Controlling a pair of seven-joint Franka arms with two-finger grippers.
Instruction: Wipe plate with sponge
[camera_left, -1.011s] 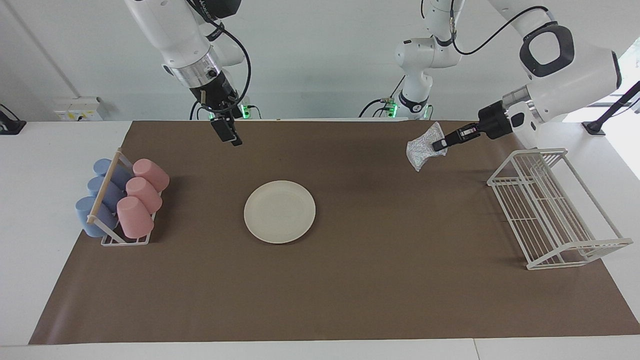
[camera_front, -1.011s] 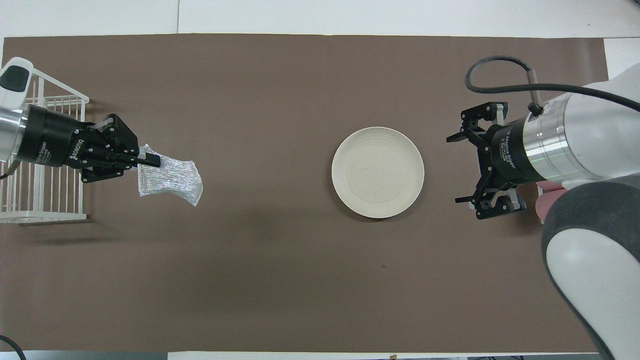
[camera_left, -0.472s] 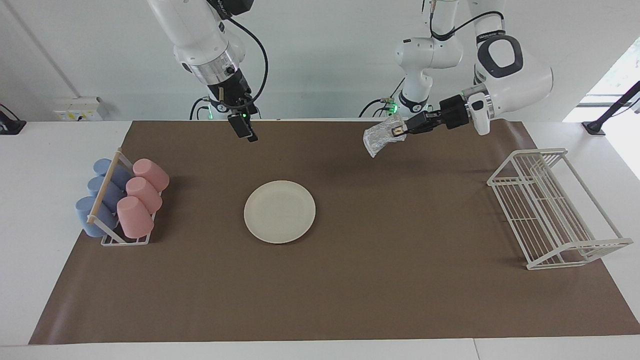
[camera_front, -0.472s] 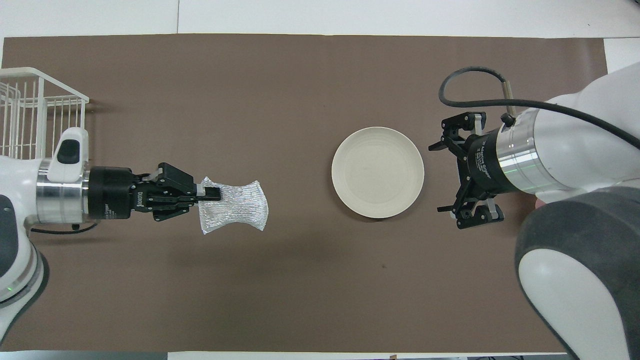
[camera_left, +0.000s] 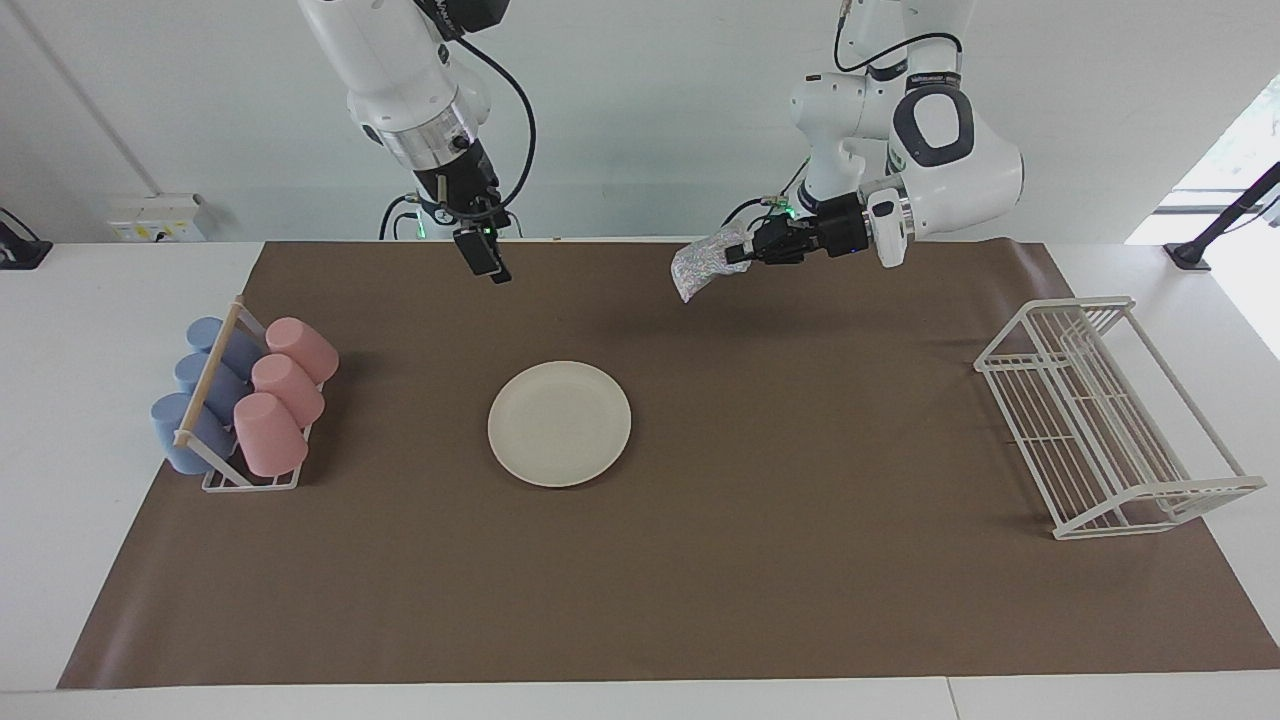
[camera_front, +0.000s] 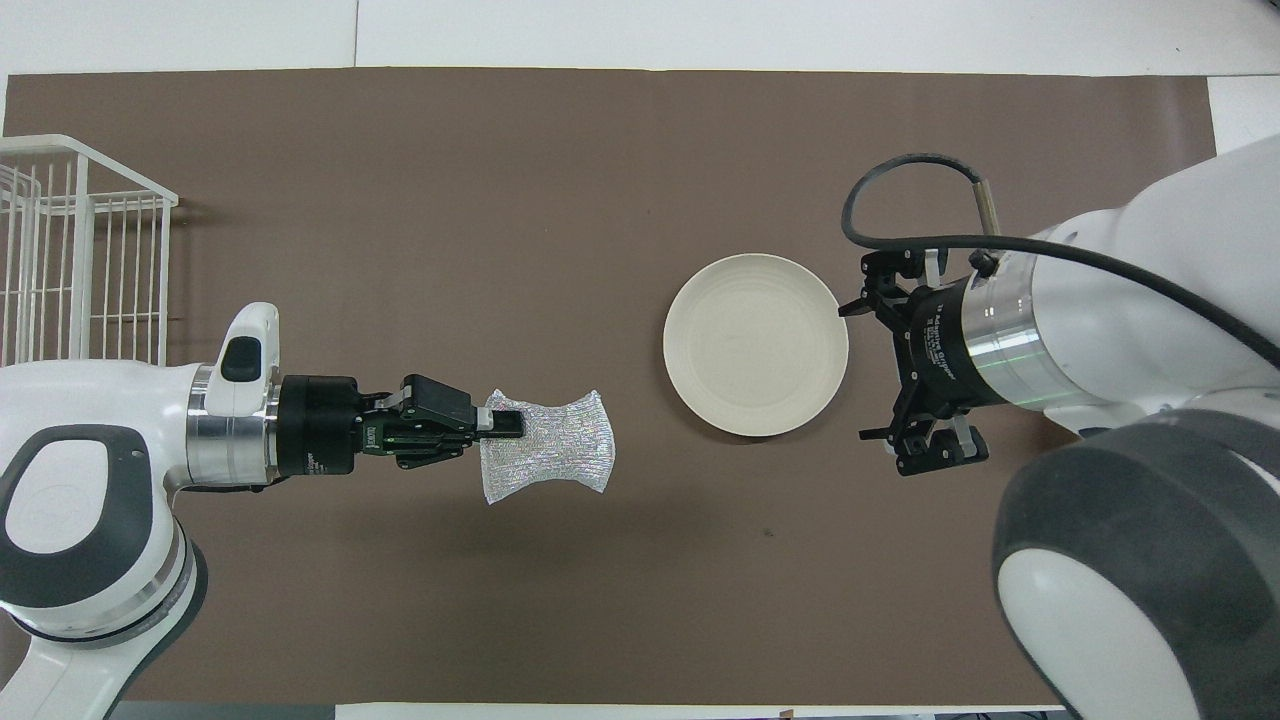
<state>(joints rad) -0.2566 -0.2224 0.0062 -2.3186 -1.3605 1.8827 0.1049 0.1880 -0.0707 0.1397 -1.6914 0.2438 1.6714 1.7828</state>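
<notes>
Plate (camera_left: 559, 423) lies flat on the brown mat (camera_left: 700, 600), centre-left of the facing frame. Left gripper (camera_left: 738, 252), upper centre-right, has its fingers clamped on the sponge (camera_left: 697, 265), raised over bare mat. Right gripper (camera_left: 484, 262), upper centre-left, hangs over the mat with fingers spread, holding nothing.

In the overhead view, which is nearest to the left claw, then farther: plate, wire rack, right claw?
1. Round cream-white plate, mid-table, beside the left claw holding the silvery sponge.
2. White wire rack, left arm's end.
3. Right claw, past the plate.
</notes>
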